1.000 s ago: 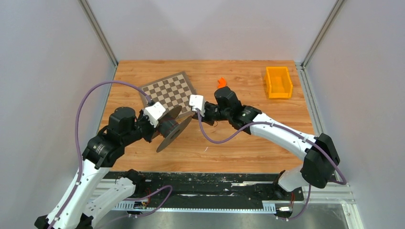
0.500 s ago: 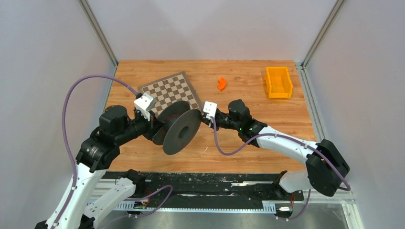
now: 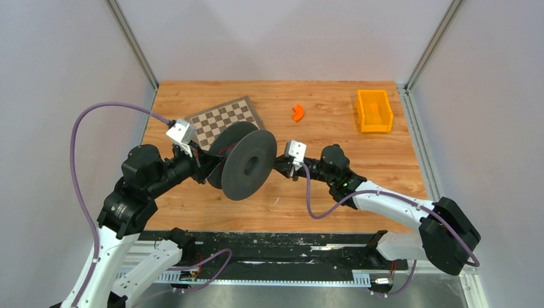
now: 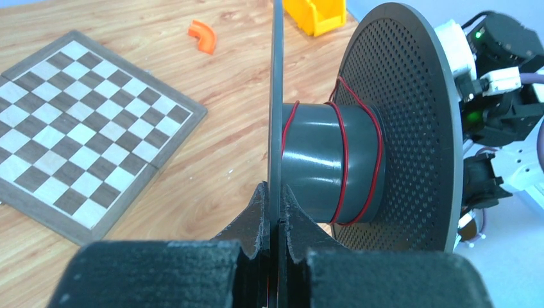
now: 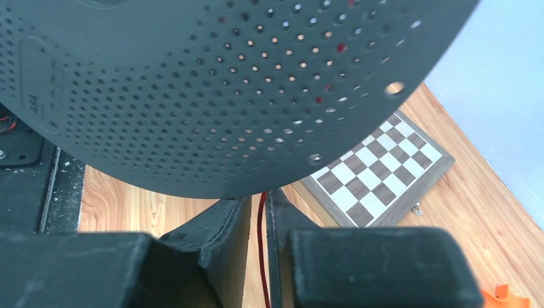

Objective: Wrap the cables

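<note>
A dark grey spool (image 3: 251, 165) with two perforated flanges is held off the table. My left gripper (image 3: 206, 165) is shut on the thin edge of its near flange (image 4: 276, 115), seen edge-on between the fingers of that gripper (image 4: 276, 192). The cable (image 4: 345, 160), a thin dark red wire, lies in a few loose turns around the hub. My right gripper (image 3: 280, 165) sits just beyond the far flange (image 5: 212, 83). Its jaws stand slightly apart, and the red cable (image 5: 260, 250) runs through the gap beside the right finger, in the right gripper (image 5: 258, 200).
A chessboard (image 3: 221, 119) lies at the back left, partly behind the spool. An orange curved piece (image 3: 297, 113) rests behind the right gripper. A yellow bin (image 3: 374, 110) stands at the back right. Lilac arm cables (image 3: 308, 192) loop beside both arms.
The left arm has turned and raised the spool so its flange faces the right arm. The right gripper has drawn back to the right and its jaws have parted a little.
</note>
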